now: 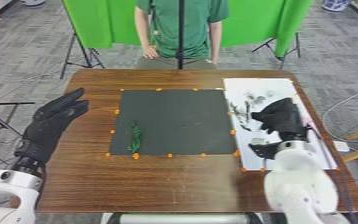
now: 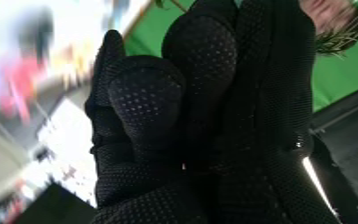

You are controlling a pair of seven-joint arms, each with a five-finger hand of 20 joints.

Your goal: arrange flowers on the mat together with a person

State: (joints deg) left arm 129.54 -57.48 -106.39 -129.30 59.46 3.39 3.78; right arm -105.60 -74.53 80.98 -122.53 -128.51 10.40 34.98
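Green on dark, and there's the leafy stem (image 1: 135,137), lying lengthwise on the dark mat (image 1: 177,117), over towards its near left corner, orange markers dotted round the mat's edges! Off to the left, the left hand (image 1: 53,117) hangs over the side of the brown wooden table (image 1: 78,185), and its fingers are long and straight, slightly parted, with nothing in their hold. The stem lies to the right of those fingers and nearer the robot than their tips, well apart from them, with bare table and a strip of mat between.

Across to the other side now: the right hand (image 1: 282,119) is above the white sheet (image 1: 260,87), and just beside it, on its left, are thin dark sprigs (image 1: 240,111) on the white. How far that hand is closed, and whether it has hold of anything, I cannot tell, even with the black glove so close in the right wrist view, green cloth (image 2: 349,70) behind it. The leafy stem is well apart from that hand too, out to its left across the mat.
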